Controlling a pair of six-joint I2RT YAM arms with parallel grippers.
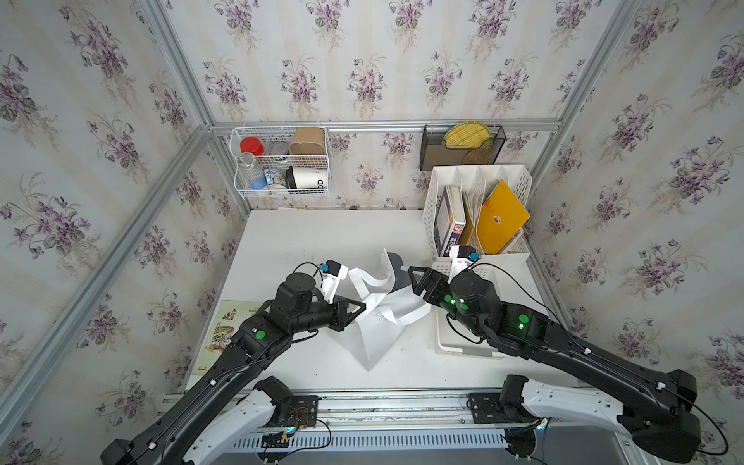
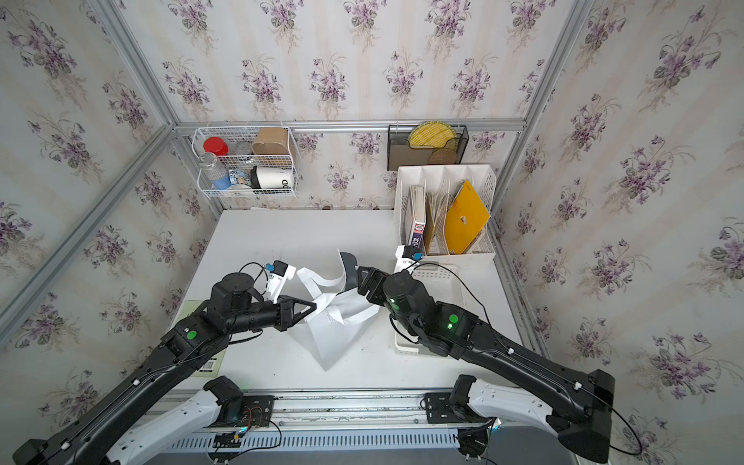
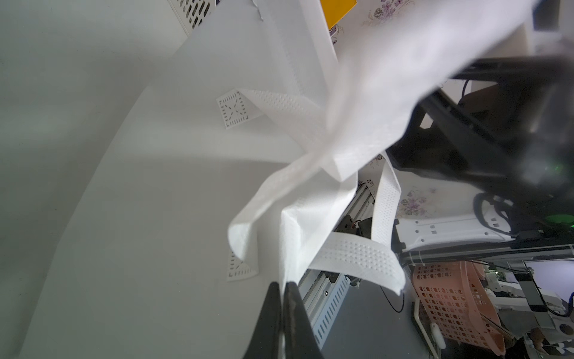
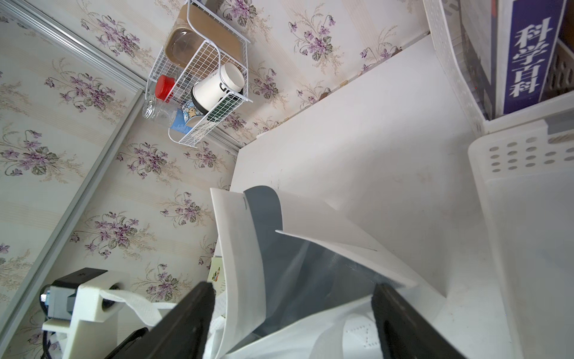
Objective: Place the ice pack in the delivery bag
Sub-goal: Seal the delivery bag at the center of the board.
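The delivery bag [image 1: 374, 326] [image 2: 334, 326] lies crumpled in the middle of the table, white outside with silver lining [image 4: 310, 273] showing at its open mouth. My left gripper [image 1: 363, 308] [image 2: 314, 307] [image 3: 281, 284] is shut on a fold of the bag's white fabric beside a strap handle [image 3: 357, 258]. My right gripper [image 1: 414, 282] [image 2: 361, 281] [image 4: 292, 286] is open, its jaws wide apart over the bag's mouth with nothing between them. The ice pack is out of view in every frame.
A low white perforated tray [image 1: 463, 348] [image 4: 528, 217] sits under my right arm. Behind it stands a white file rack [image 1: 437, 189] with books and a yellow folder. A wire basket [image 1: 282, 161] and a black mesh holder [image 1: 463, 147] hang on the back wall. A picture booklet [image 1: 225, 330] lies front left.
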